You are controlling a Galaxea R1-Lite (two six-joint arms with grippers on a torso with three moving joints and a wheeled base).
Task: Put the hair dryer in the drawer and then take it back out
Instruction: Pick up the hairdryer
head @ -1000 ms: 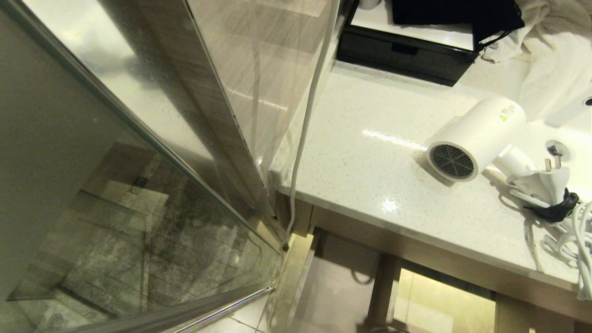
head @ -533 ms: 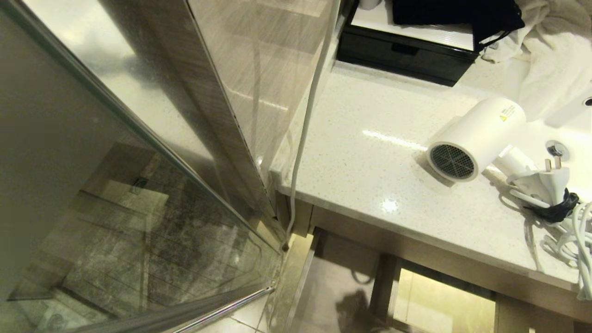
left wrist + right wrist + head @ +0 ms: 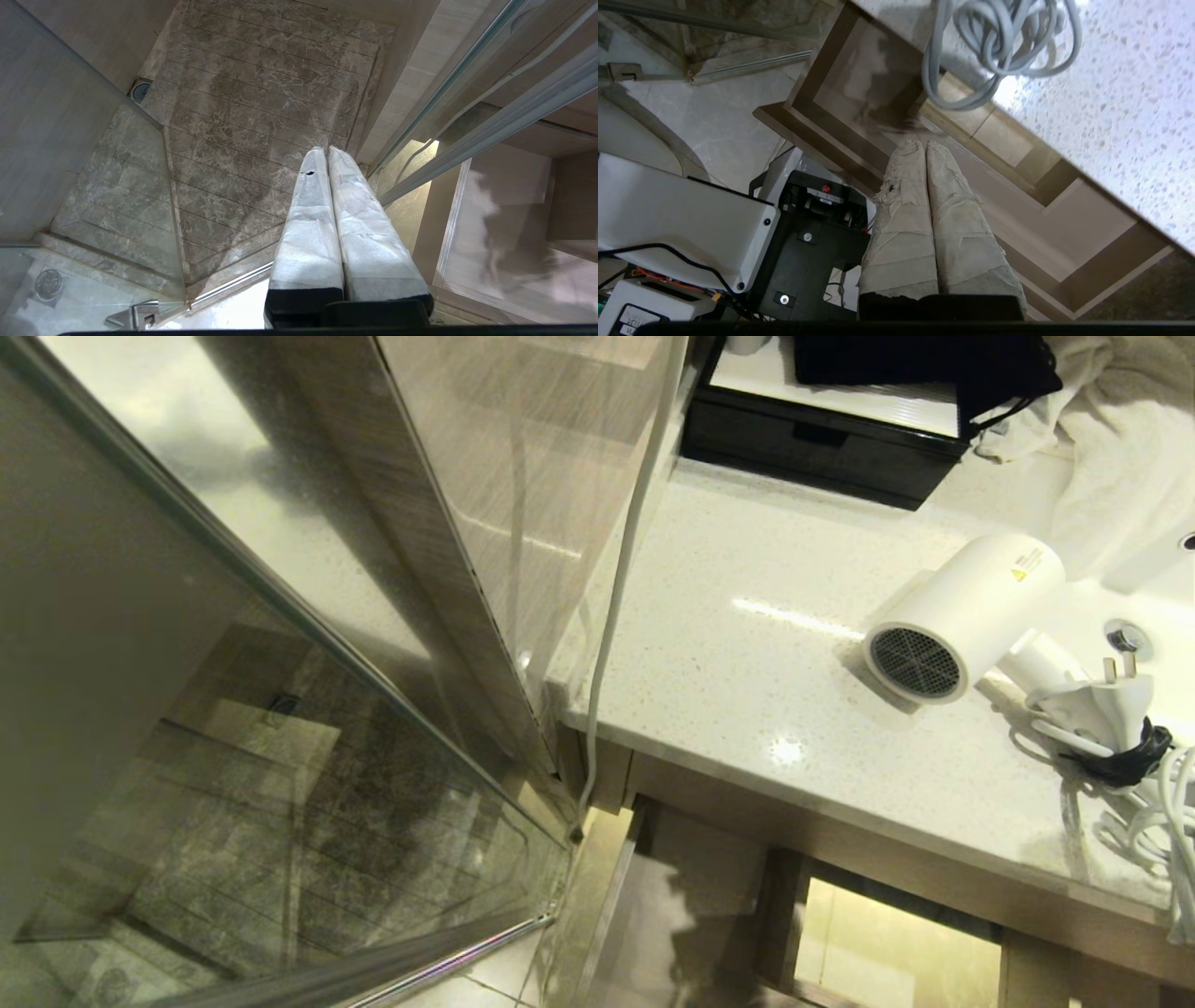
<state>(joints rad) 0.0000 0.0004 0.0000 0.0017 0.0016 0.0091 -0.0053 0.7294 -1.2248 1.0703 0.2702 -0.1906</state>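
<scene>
The white hair dryer (image 3: 962, 616) lies on its side on the speckled countertop (image 3: 747, 644) at the right, its grille toward me. Its plug (image 3: 1102, 705) and coiled cord (image 3: 1148, 803) rest beside it, and the cord (image 3: 994, 42) hangs over the counter edge. Below the counter the beige drawer (image 3: 691, 887) stands pulled out, with its pale interior and boxed cut-out showing. My right gripper (image 3: 924, 144) hovers shut and empty above the drawer (image 3: 1083, 228). The left gripper (image 3: 326, 150) is shut and empty over the shower floor, with the drawer (image 3: 504, 205) off to its side. Neither gripper shows in the head view.
A glass shower door (image 3: 280, 709) fills the left. A white cable (image 3: 616, 579) runs down the wall at the counter's left end. A black box (image 3: 822, 429) and a towel (image 3: 1120, 448) sit at the back. The robot's base (image 3: 691, 219) stands in front of the drawer.
In the head view a dark shadow has spread across the open drawer's interior. The hair dryer, plug and cord lie where they were.
</scene>
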